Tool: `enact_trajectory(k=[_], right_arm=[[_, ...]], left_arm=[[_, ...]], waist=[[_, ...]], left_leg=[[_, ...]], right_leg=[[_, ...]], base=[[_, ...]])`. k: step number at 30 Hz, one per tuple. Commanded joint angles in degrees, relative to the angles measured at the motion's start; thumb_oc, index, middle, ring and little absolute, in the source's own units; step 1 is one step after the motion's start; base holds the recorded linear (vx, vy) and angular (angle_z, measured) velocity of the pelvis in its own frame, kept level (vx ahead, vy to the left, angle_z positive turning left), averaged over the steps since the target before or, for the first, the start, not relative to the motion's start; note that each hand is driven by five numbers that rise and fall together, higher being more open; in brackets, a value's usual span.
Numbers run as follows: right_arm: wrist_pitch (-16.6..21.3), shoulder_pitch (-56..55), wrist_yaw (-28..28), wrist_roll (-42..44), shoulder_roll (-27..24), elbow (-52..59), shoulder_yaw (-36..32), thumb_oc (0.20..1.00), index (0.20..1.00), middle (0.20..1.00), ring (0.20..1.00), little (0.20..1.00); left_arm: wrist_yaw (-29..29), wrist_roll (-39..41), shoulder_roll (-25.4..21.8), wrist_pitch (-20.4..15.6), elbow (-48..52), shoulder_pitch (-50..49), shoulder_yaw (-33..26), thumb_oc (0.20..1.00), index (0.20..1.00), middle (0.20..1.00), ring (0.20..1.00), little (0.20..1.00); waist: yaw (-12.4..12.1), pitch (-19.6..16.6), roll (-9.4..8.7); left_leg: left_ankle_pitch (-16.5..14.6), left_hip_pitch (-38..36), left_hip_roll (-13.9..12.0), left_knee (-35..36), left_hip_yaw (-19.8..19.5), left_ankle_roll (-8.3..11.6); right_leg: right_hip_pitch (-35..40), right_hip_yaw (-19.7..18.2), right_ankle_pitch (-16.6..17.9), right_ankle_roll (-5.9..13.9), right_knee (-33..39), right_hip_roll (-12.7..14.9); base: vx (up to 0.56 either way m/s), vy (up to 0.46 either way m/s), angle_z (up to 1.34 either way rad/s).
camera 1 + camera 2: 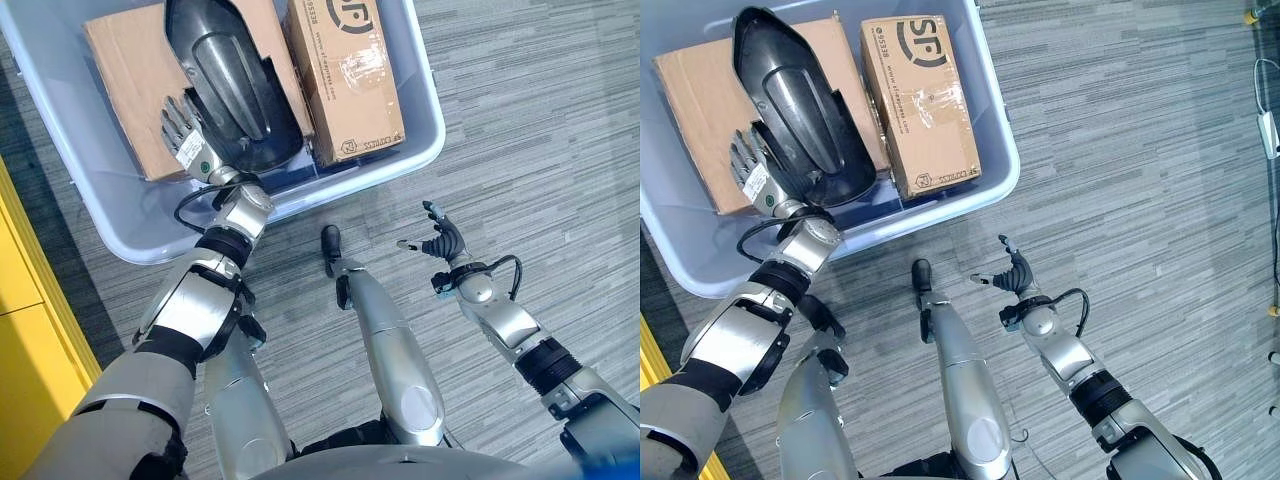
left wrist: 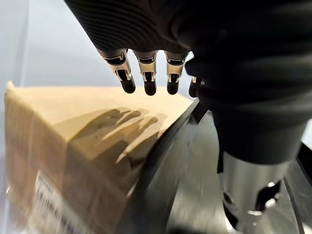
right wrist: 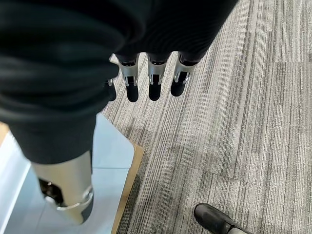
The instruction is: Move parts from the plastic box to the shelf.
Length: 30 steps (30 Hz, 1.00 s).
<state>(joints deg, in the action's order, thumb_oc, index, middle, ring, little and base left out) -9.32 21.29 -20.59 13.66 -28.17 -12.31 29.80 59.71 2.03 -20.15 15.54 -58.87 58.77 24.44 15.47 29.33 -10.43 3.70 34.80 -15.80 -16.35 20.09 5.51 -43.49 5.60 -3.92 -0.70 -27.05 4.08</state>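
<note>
The black part (image 1: 232, 85) lies in the bin (image 1: 425, 130) with its long axis running from the near wall toward the far side, its narrow pointed end away from the robot and its broad rounded end near the front wall. It rests across the flat carton (image 1: 130, 75) on the left, beside a second carton (image 1: 345, 75) on the right. The left hand (image 1: 185, 135) reaches into the bin, fingers (image 2: 146, 78) straight and spread above the flat carton, just beside the part's edge and gripping nothing. The right hand (image 1: 440, 240) hangs over the grey carpet (image 1: 540, 120), outside the bin, fingers loosely extended and empty. The part is glossy, moulded, with a raised ridged centre.
</note>
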Motion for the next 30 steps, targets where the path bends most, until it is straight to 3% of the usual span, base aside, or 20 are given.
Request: enact_trajectory(k=[1, 3, 6, 13, 18, 26, 30], right_arm=[[1.50, 0.17, -1.10, -2.86, -1.43, 2.02, -1.88, 1.000, 1.000, 1.000, 1.000, 1.000], [1.07, -0.04, -1.03, -2.87, -1.40, 2.54, -2.26, 1.000, 1.000, 1.000, 1.000, 1.000], [-0.05, 0.07, -0.79, -3.31, -1.30, 3.39, -2.67, 1.000, 1.000, 1.000, 1.000, 1.000], [-3.24, 0.89, 0.59, -3.93, -1.90, 6.22, -3.62, 1.000, 1.000, 1.000, 1.000, 1.000], [-3.48, 1.41, 0.37, -3.76, -1.87, 6.21, -3.40, 1.000, 1.000, 1.000, 1.000, 1.000], [-3.22, 2.00, 0.56, -2.67, -2.79, 6.32, -3.16, 1.000, 1.000, 1.000, 1.000, 1.000], [-2.92, 2.69, 0.52, -3.09, -2.96, 5.82, -2.78, 1.000, 1.000, 1.000, 1.000, 1.000]], left_arm=[[-0.39, 5.84, 0.59, -1.27, -1.60, 0.73, -3.23, 1.000, 1.000, 1.000, 1.000, 1.000], [-2.97, 12.45, 1.69, -2.05, -1.81, -0.07, -4.81, 1.000, 1.000, 1.000, 1.000, 1.000], [-4.78, 15.63, 2.91, -3.94, -2.47, -0.90, -6.23, 1.000, 1.000, 1.000, 1.000, 1.000], [-3.73, 16.63, 3.27, -3.71, -0.87, -1.14, -6.32, 1.000, 1.000, 1.000, 1.000, 1.000], [-2.39, 16.03, 3.32, -2.52, -0.23, -0.69, -7.02, 1.000, 1.000, 1.000, 1.000, 1.000], [-0.86, 8.70, 1.68, 7.93, -0.33, 1.16, -4.57, 1.000, 1.000, 1.000, 1.000, 1.000], [1.39, 10.44, 1.05, 10.86, -1.69, 1.82, -4.11, 1.000, 1.000, 1.000, 1.000, 1.000]], waist=[[0.44, 0.47, -1.20], [0.29, 0.47, -1.38], [0.36, 0.47, -1.56], [0.32, 0.47, -1.85], [0.20, 0.47, -2.23], [0.47, 0.47, -2.69], [0.70, 0.47, -2.42]], left_leg=[[-1.50, 5.30, -1.15, -7.12, -4.77, 2.25], [-1.50, 5.65, -1.13, -7.30, -4.99, 2.24], [-1.63, 6.27, -1.16, -7.67, -5.21, 2.23], [-1.66, 7.68, -1.15, -8.14, -5.37, 2.35], [-1.58, 8.74, -1.09, -8.36, -5.71, 2.43], [-1.41, 10.43, -1.20, -8.92, -5.79, 2.63], [-1.44, 10.98, -1.36, -9.33, -5.55, 2.73]], right_leg=[[1.06, -0.33, 2.36, 3.36, 2.42, 0.79], [0.90, -0.08, 2.55, 3.45, 2.53, 0.83], [0.35, 0.00, 2.60, 3.53, 2.35, 0.84], [-1.04, 0.10, 2.62, 3.39, 1.71, 0.50], [-1.97, 0.28, 2.91, 3.30, 1.67, 0.33], [-3.48, 0.62, 3.57, 3.20, 1.74, 0.21], [-4.25, 0.47, 3.45, 3.13, 1.34, 0.36]], base=[[0.00, 0.000, 0.00], [0.01, -0.034, 0.01], [0.02, -0.038, 0.01], [0.00, 0.000, 0.00], [0.00, -0.031, 0.00], [0.00, -0.032, 0.01], [0.00, -0.002, -0.02]])
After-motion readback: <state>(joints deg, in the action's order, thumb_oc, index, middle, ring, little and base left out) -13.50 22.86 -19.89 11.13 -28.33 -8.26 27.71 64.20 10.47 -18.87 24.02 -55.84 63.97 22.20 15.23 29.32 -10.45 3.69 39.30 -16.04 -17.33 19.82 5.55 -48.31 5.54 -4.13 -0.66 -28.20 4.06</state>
